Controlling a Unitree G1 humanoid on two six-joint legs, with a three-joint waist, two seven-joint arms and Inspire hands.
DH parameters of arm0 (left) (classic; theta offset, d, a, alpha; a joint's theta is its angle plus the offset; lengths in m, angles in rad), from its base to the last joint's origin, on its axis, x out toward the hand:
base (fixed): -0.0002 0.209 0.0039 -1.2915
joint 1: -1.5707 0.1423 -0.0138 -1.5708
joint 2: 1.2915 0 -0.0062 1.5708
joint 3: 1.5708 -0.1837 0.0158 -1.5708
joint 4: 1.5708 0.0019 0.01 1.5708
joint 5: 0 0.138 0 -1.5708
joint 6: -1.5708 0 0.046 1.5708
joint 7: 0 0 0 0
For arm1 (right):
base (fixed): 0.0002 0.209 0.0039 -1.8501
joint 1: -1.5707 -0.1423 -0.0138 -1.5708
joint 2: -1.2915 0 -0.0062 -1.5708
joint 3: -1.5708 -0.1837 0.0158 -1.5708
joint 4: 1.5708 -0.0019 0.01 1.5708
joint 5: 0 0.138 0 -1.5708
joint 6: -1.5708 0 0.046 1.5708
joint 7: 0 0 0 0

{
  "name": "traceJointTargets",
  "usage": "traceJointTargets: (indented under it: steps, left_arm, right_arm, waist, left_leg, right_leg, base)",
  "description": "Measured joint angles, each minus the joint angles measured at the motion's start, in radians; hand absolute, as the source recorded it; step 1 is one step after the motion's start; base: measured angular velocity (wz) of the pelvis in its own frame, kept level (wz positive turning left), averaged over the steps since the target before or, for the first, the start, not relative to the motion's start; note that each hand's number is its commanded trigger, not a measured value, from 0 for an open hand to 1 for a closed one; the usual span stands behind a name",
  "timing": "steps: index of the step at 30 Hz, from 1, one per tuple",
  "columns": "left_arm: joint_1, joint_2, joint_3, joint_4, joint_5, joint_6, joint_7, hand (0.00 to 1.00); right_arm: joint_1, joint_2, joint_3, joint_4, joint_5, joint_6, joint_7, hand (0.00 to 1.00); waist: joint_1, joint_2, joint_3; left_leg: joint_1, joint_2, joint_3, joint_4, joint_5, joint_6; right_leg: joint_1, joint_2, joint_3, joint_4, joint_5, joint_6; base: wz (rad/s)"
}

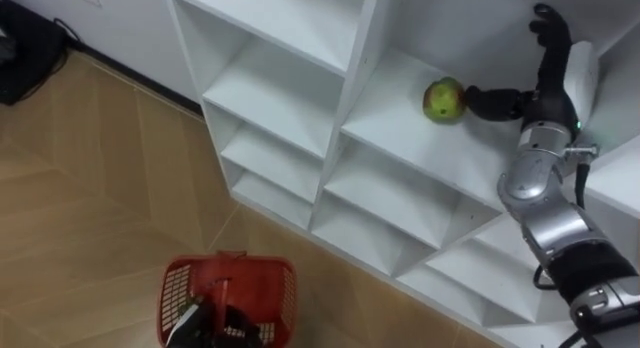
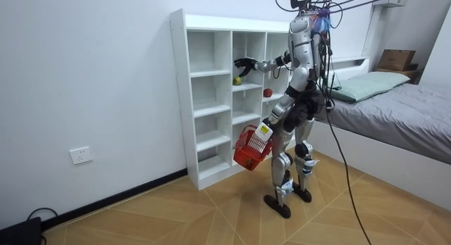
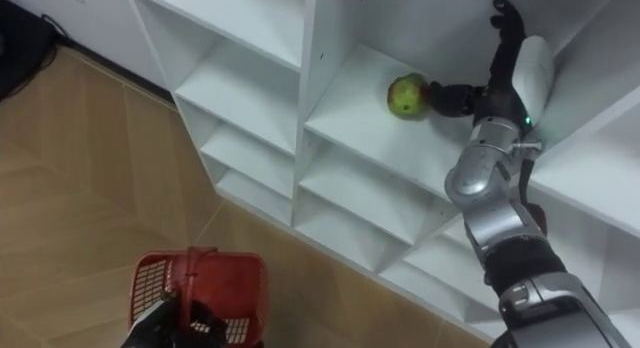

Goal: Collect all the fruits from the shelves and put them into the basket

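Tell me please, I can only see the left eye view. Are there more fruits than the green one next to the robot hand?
Observer: Yes. The room view shows a red fruit in the white closet. It is one column toward the room view's right, lower than the green fruit by the right robot hand.
Operator: Is the basket up high or down low?
Observer: Low. The red basket hangs from the left robot hand beside the robot's thigh.
Operator: What's behind the robot?
Observer: A bed with a grey cover.
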Motion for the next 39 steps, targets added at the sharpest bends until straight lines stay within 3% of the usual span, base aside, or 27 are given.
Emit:
traceJointTargets:
  steps: [12, 18, 27, 39]
  left_arm:
    - [-0.005, -0.002, -0.008, 0.012, -0.006, 0.000, -0.007, 1.00]
    - [-0.021, -0.012, -0.009, 0.052, -0.025, -0.001, -0.002, 1.00]
    - [-0.034, -0.015, -0.028, 0.064, -0.024, -0.001, 0.002, 1.00]
    - [-0.050, -0.012, -0.037, 0.065, -0.015, -0.001, 0.000, 1.00]
  right_arm:
    - [-0.001, 0.003, -0.020, -0.088, -0.009, -0.022, -0.065, 0.00]
    - [-0.001, 0.006, -0.020, -0.145, -0.008, -0.031, -0.077, 0.00]
    - [-0.001, 0.026, -0.020, -0.177, 0.004, -0.034, -0.085, 0.00]
    - [-0.001, 0.031, -0.018, -0.173, 0.148, -0.084, 0.056, 0.00]
  waist:
    - [-0.003, 0.000, 0.0001]
    - [-0.025, 0.001, 0.0001]
    - [-0.028, 0.013, -0.0056]
    - [-0.028, 0.014, -0.0053]
  left_leg:
    - [0.003, 0.001, 0.011, 0.000, 0.000, 0.000]
    - [0.002, 0.001, 0.011, -0.002, 0.000, 0.000]
    - [0.002, 0.002, 0.011, -0.007, 0.000, 0.000]
    - [0.020, 0.004, 0.032, -0.035, 0.012, 0.001]
  right_leg:
    - [0.000, 0.004, 0.018, -0.001, 0.001, -0.001]
    - [0.000, 0.004, 0.018, -0.002, 0.001, -0.001]
    - [-0.003, 0.004, 0.017, -0.003, 0.001, -0.002]
    - [-0.008, -0.001, 0.041, 0.005, 0.001, -0.001]
  base:
    - [-0.02]
    - [0.00]
    - [0.00]
    - [-0.04]
